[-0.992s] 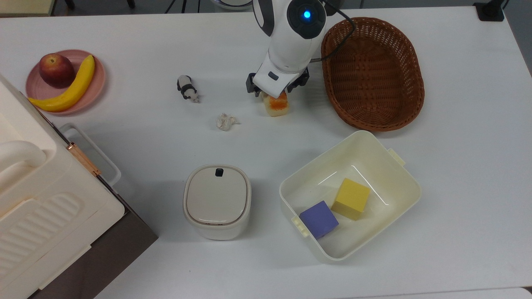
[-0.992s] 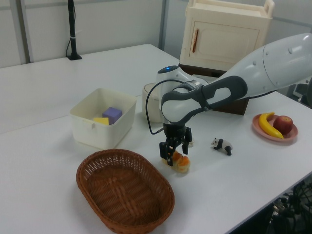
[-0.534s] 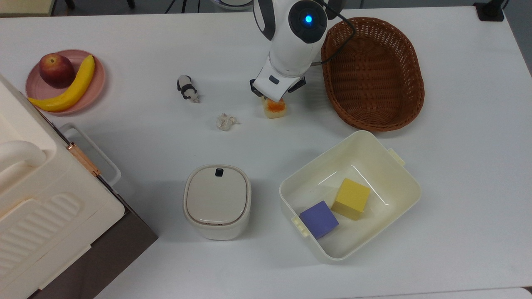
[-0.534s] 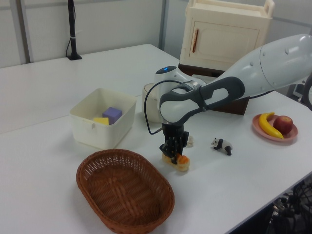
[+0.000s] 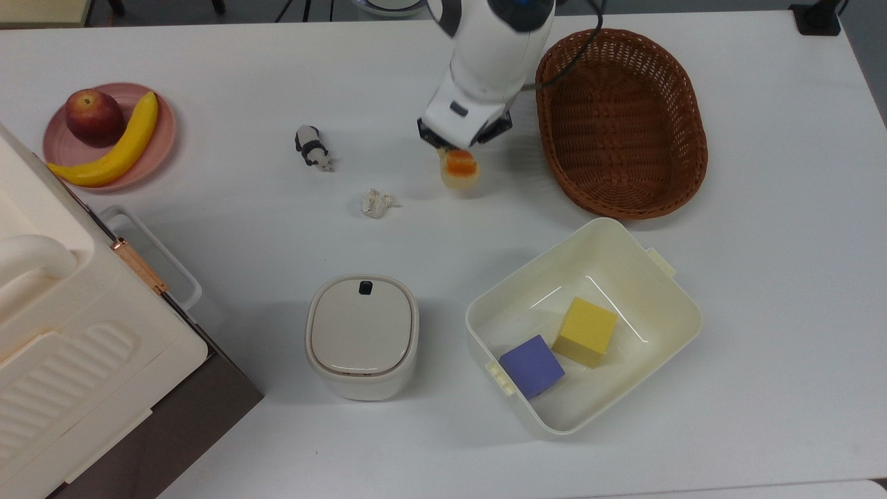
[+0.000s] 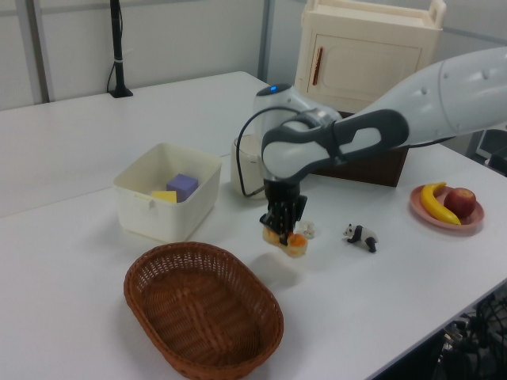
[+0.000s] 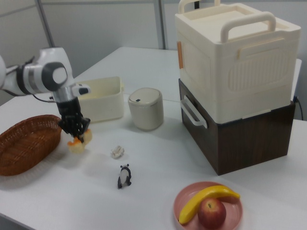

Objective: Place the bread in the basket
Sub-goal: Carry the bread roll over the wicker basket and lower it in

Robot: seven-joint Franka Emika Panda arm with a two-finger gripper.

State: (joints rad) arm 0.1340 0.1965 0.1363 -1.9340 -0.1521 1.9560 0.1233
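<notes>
The bread (image 5: 459, 171) is a small cream loaf with an orange-brown top. It hangs a little above the white table, just left of the basket in the top view. My gripper (image 5: 457, 151) is shut on the bread from above. In the left view the bread (image 6: 292, 245) hangs under the gripper (image 6: 283, 234), with its shadow on the table below. The right view has the gripper (image 7: 75, 135) holding the bread (image 7: 76, 144) beside the basket (image 7: 24, 146). The basket (image 5: 682, 138) is a brown wicker oval and holds nothing; in the left view the basket (image 6: 202, 313) lies nearest the camera.
A cream bin (image 5: 624, 242) holds a yellow cube (image 5: 586, 331) and a purple cube (image 5: 531, 365). Near it stands a lidded white pot (image 5: 362, 336). A paper ball (image 5: 375, 202) and a toy panda (image 5: 313, 147) lie left of the bread. A pink plate (image 5: 161, 149) with fruit and a cream cabinet (image 5: 69, 346) sit at the top view's left.
The gripper shut on the bread and lifted it off the table, shifting slightly toward the basket.
</notes>
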